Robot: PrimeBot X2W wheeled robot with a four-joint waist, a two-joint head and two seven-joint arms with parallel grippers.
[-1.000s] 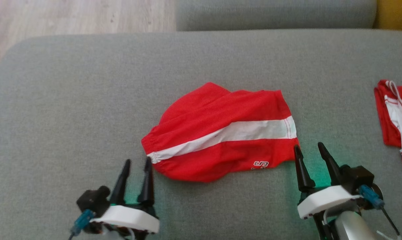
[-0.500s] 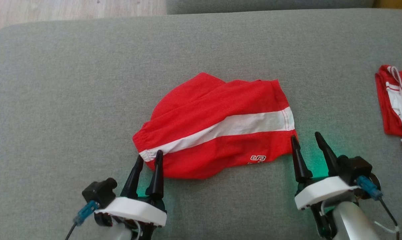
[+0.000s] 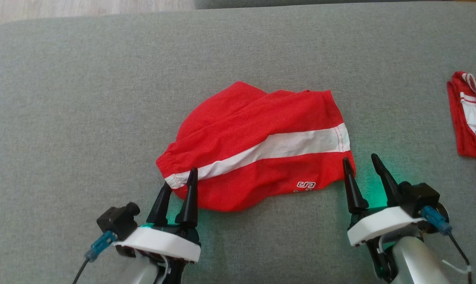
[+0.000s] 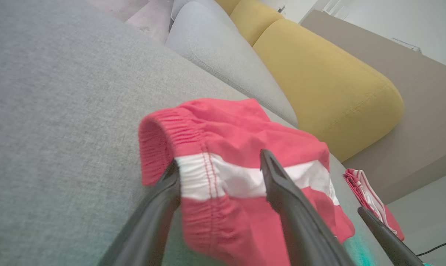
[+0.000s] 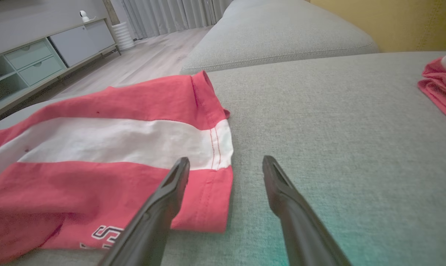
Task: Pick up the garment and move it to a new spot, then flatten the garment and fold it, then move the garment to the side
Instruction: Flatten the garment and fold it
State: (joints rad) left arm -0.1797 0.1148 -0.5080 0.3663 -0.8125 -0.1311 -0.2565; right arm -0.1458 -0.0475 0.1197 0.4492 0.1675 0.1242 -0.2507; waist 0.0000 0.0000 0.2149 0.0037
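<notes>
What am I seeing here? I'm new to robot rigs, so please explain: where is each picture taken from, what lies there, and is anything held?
This is a two-armed robot. The top-down picture comes from a camera on its head; the other two come from cameras on its wrists, looking along each arm's two dark fingers. On the grey fabric sofa cushion lie rumpled red shorts with a white stripe; another red and white garment lies at the right edge. The left end effector straddles the shorts' elastic waistband, the right end effector the leg hem. Both are open; nothing is held.
</notes>
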